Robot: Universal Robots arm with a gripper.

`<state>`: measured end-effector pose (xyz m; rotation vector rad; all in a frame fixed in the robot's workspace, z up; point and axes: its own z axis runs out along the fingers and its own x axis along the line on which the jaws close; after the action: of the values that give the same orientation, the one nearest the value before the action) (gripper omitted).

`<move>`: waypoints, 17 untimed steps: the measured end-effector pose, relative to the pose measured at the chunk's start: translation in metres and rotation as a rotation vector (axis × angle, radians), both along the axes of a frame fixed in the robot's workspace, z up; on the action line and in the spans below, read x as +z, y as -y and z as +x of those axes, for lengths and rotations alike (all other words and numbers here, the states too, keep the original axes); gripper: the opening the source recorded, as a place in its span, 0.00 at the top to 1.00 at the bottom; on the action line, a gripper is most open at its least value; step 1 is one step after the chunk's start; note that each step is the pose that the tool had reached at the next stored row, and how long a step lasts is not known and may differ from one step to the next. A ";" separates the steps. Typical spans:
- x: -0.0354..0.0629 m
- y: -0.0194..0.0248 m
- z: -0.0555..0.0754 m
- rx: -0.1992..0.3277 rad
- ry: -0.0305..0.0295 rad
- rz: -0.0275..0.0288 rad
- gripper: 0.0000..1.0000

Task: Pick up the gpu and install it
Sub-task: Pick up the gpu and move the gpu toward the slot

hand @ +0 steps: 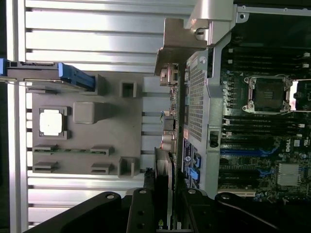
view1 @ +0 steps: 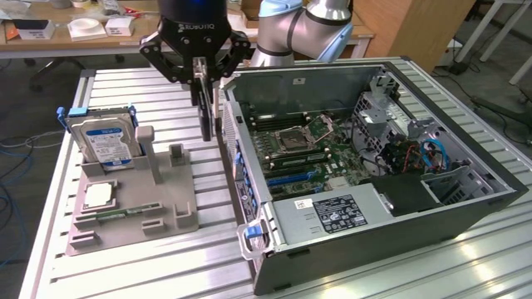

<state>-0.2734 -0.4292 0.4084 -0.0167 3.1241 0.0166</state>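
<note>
The gpu (view1: 205,115) is clamped edge-on in the gripper (view1: 203,73), held above the table (view1: 124,268) between fixture (view1: 133,208) and computer case (view1: 332,81) — carrying is judged in hand — and square alignment with the motherboard (view1: 303,149) is called for.

The gpu (view1: 205,109) hangs between tray (view1: 176,190) and computer case (view1: 374,240).

I see a ribbed aluminium table (view1: 124,274) catching bright glare on the exterior view's right. Behind it stand a cluttered wooden desk (view1: 50,45) and a wooden cabinet (view1: 415,25). Blue cables (view1: 9,199) trail over the grey floor (view1: 29,118).
</note>
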 end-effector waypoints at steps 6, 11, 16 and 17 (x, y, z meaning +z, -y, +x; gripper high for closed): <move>0.0000 0.0000 0.001 0.000 0.0001 0.0000 0.73; -0.0001 0.0000 0.002 0.000 0.0001 0.0001 0.73; 0.0000 0.0000 0.004 0.000 0.0001 0.0000 0.73; 0.0000 0.0000 0.004 0.000 0.0001 0.0000 0.73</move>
<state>-0.2694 -0.4292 0.4084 -0.0166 3.1240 0.0167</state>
